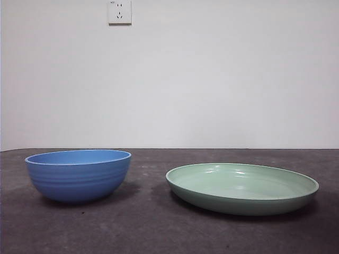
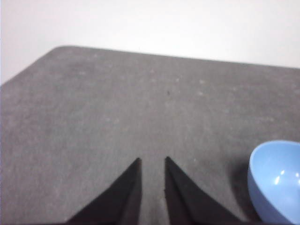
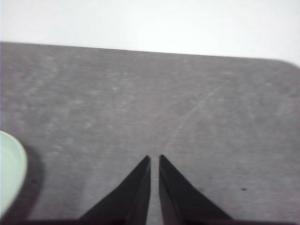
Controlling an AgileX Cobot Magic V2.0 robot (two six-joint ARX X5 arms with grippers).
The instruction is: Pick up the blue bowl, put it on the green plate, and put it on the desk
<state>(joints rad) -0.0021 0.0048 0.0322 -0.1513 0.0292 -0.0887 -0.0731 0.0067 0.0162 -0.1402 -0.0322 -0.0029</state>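
Note:
The blue bowl (image 1: 79,174) stands upright on the desk (image 1: 153,227) at the left of the front view. To its right, a short gap away, the green plate (image 1: 242,188) lies flat and holds nothing. Neither arm shows in the front view. My left gripper (image 2: 153,159) hovers above bare desk with its jaws a small way apart and nothing between them; the blue bowl (image 2: 279,180) sits off to one side of it. My right gripper (image 3: 154,156) hangs over bare desk with its jaws shut, and an edge of the green plate (image 3: 9,171) shows beside it.
A white wall runs behind the desk's far edge, with a power socket (image 1: 119,11) high on it. The desk's rounded corners (image 2: 61,49) show in both wrist views.

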